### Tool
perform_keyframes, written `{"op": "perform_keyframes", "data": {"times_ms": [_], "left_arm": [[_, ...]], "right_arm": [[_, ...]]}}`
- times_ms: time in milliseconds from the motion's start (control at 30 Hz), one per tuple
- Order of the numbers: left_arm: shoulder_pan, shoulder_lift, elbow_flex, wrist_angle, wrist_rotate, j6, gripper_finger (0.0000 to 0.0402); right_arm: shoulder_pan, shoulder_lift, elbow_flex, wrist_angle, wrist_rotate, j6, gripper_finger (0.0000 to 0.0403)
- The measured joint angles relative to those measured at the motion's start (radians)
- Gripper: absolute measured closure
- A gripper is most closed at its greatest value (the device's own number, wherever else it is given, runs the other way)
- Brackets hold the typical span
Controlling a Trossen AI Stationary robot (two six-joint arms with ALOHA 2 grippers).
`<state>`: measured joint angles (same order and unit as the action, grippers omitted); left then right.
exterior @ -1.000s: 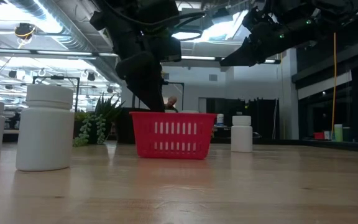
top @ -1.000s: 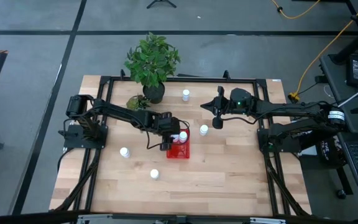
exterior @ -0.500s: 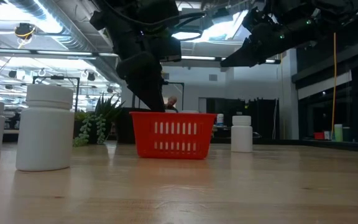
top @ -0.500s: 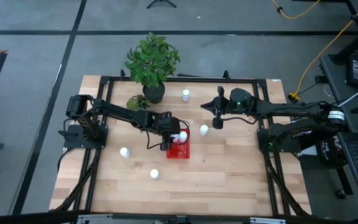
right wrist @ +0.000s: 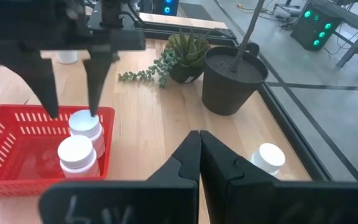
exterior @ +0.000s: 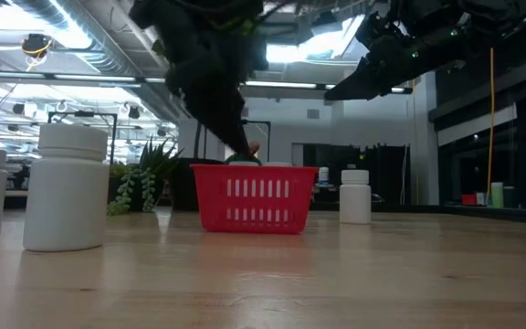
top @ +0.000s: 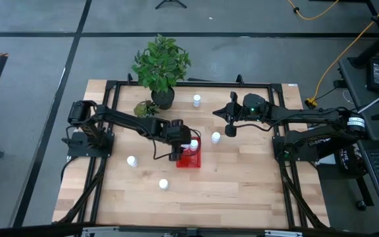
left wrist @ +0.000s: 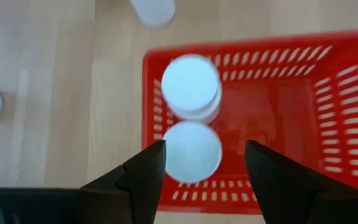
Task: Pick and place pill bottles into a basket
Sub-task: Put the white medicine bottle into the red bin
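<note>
Worktop (top: 242,191): pale wooden boards inside a black frame, seen whole from above.

Basket (top: 191,158): small, red, mesh-sided, rectangular, standing near the middle of the worktop. It holds two pill bottles (left wrist: 191,87) upright, touching each other, against one end wall; the rest of the basket floor is bare.

Loose pill bottles, all white with white caps, upright on the worktop:
- one (top: 216,137) just beside the basket, towards the right arm;
- one (top: 197,101) at the far edge, near the plant pot;
- one (top: 131,160) well to the left of the basket;
- one (top: 164,184) nearer the front edge, left of the basket.

Left tool (left wrist: 201,165): hanging directly above the basket, over the bottle nearest the wall, fingers (left wrist: 146,168) spread apart and grasping nothing. In the right wrist view its two dark fingers point down at the bottles with a gap on either side.

Right tool (top: 229,130): raised over the worktop right of the basket, near the loose bottle there, fingers (right wrist: 188,158) clenched together and empty.

Other items: a leafy green plant (top: 161,62) in a dark pot (right wrist: 234,78) at the far edge of the worktop; a small trailing succulent (right wrist: 179,56) just beside that pot.
</note>
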<state>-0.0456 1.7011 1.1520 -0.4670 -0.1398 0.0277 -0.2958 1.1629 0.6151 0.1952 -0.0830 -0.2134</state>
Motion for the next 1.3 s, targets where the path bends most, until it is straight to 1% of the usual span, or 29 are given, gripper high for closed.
{"op": "perform_keyframes", "data": {"times_ms": [200, 267, 367, 500, 667, 733, 800, 933, 1000, 1100, 1200, 1300], "left_arm": [[-0.007, -0.060, 0.012, -0.040, 0.000, 0.049, 0.0190], [-0.007, -0.098, 0.012, -0.099, -0.010, 0.042, 0.0190], [-0.007, -0.153, 0.009, -0.143, -0.042, 0.025, 0.0190], [-0.007, -0.240, -0.036, -0.138, -0.082, 0.011, 0.0198], [-0.007, -0.357, -0.123, -0.130, -0.120, -0.034, 0.0224], [-0.007, -0.402, -0.172, -0.089, -0.136, -0.055, 0.0235], [-0.007, -0.445, -0.239, -0.006, -0.138, -0.059, 0.0247], [-0.007, -0.520, -0.398, 0.190, -0.128, 0.000, 0.0269], [-0.003, -0.555, -0.470, 0.257, -0.128, 0.006, 0.0279], [0.007, -0.607, -0.557, 0.344, -0.130, -0.006, 0.0296], [0.011, -0.664, -0.632, 0.405, -0.130, -0.014, 0.0315], [0.010, -0.727, -0.691, 0.448, -0.129, -0.014, 0.0336]], "right_arm": [[0.000, 0.000, 0.000, 0.000, 0.000, -0.001, 0.0396], [0.000, 0.000, 0.000, 0.000, 0.000, -0.001, 0.0396], [0.000, 0.000, 0.000, -0.006, 0.000, -0.001, 0.0396], [0.000, 0.002, 0.000, -0.008, 0.000, -0.002, 0.0396], [0.000, 0.016, 0.000, -0.015, 0.000, -0.005, 0.0396], [0.000, 0.025, 0.000, -0.017, 0.000, -0.005, 0.0396], [0.000, 0.042, 0.000, -0.012, 0.000, -0.005, 0.0396], [0.000, 0.083, 0.000, 0.004, 0.001, -0.005, 0.0396], [0.000, 0.106, 0.000, 0.024, 0.001, -0.005, 0.0395], [0.000, 0.137, 0.000, 0.031, 0.001, -0.004, 0.0395], [0.000, 0.172, 0.000, 0.027, 0.002, -0.003, 0.0395], [0.000, 0.208, 0.000, 0.062, 0.002, -0.004, 0.0395]]}}
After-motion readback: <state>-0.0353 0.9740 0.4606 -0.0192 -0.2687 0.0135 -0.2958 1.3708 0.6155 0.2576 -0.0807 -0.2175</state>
